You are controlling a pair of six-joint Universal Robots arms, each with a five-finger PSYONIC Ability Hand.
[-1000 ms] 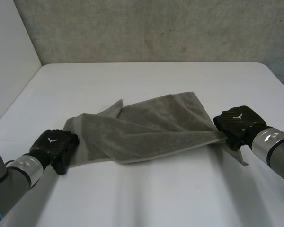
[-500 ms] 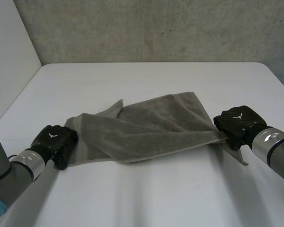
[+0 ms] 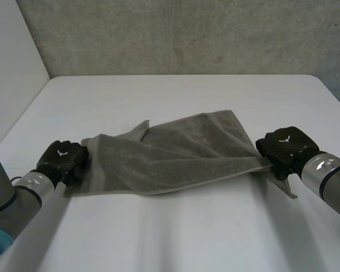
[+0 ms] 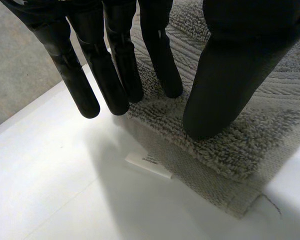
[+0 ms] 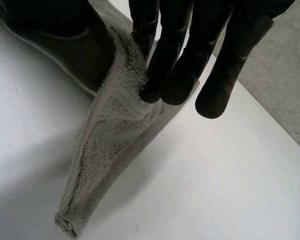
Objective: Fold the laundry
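**Towel [image 3: 175,150] held at both ends: secure the left corner before any lift**

The grey towel lies rumpled across the middle of the head view on the white table [image 3: 175,232], with a loose fold running toward the upper centre. At centre right, the right hand [image 3: 284,146] has its end pinched. Its wrist view shows the cloth [image 5: 110,150] clamped between the thumb and the fingers [image 5: 180,60], and the end below the pinch hangs down to the table.

At lower left, the left hand [image 3: 62,160] is on the opposite end. In its wrist view the fingers [image 4: 122,75] are straight. The thumb [image 4: 225,85] and 1 fingertip rest on top of the pile, and the others are just past the edge, over the table. A white label [image 4: 148,165] pokes out beside the corner. This hand is pressing the cloth and has not gripped it.

I judge the step to be securing the left corner so the towel can be spread. To do it well:

- Slide the fingertips under both layers at the corner, then close the thumb down on them.
- Make sure the pinch takes the hem as well as the pile.
- Lift both ends together and level, and pull gently outward so the middle fold drops out.

A 1-layer grip would probably leave the twist in.
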